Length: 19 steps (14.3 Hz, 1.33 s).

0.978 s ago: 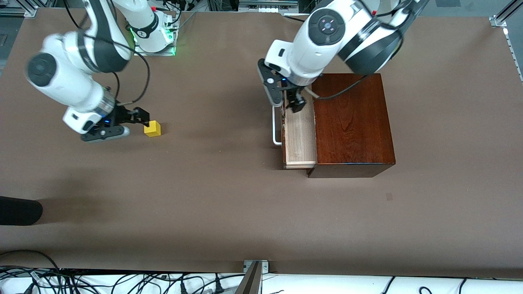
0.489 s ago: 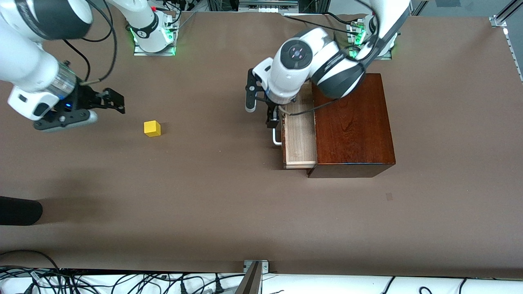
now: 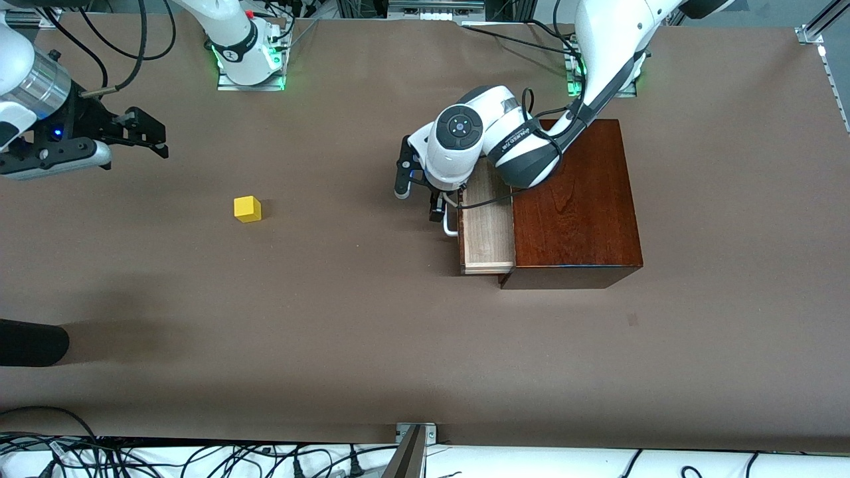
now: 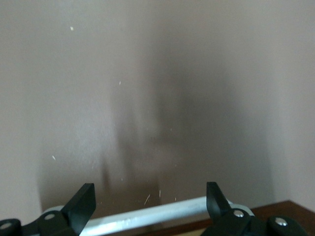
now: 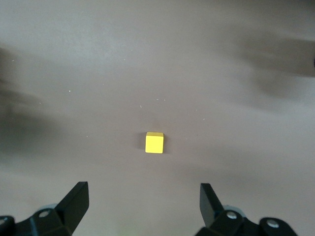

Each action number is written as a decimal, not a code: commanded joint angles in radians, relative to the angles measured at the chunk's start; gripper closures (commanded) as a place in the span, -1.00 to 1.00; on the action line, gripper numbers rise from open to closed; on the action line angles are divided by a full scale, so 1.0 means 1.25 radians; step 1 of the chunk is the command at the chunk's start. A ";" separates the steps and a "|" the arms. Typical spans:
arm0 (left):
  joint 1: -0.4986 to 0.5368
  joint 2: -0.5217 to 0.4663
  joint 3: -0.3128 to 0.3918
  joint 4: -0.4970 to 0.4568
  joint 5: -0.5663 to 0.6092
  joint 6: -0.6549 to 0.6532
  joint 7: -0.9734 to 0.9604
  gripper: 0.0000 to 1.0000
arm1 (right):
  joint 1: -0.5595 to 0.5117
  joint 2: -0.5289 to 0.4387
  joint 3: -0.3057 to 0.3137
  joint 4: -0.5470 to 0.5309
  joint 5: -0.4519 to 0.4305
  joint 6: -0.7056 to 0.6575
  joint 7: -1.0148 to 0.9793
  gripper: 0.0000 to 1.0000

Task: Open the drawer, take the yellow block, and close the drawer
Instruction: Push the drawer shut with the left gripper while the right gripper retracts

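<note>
The yellow block [image 3: 247,208] sits on the bare brown table, toward the right arm's end, and also shows in the right wrist view [image 5: 154,142]. My right gripper [image 3: 158,139] hangs open in the air, apart from the block, nothing between its fingers [image 5: 142,196]. The drawer [image 3: 488,229] stands partly pulled out of the mahogany box [image 3: 574,199], its pale tray showing nothing inside. My left gripper [image 3: 418,194] is low, right in front of the drawer, open. The white handle [image 4: 147,216] runs across between its fingers; the same handle [image 3: 450,229] pokes out under the hand.
A dark rounded object [image 3: 30,342] lies at the table's edge at the right arm's end. The arm bases [image 3: 249,63] stand along the back. Cables run under the table's near edge.
My right gripper has lifted and drawn away from the yellow block, which stays put. My left gripper has moved from high above the drawer's tray and swung down in front of the handle.
</note>
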 commanded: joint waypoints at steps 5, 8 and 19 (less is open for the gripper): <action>0.023 -0.027 0.016 0.012 0.070 -0.186 0.018 -1.00 | -0.024 0.008 0.031 -0.002 -0.016 0.034 -0.011 -1.00; 0.030 -0.036 0.019 0.012 0.089 -0.246 0.017 -1.00 | -0.023 0.008 0.033 0.003 -0.031 0.034 -0.003 -1.00; 0.067 -0.086 -0.006 0.042 0.067 -0.316 -0.043 -1.00 | -0.026 0.021 0.028 0.028 -0.029 0.006 0.002 -1.00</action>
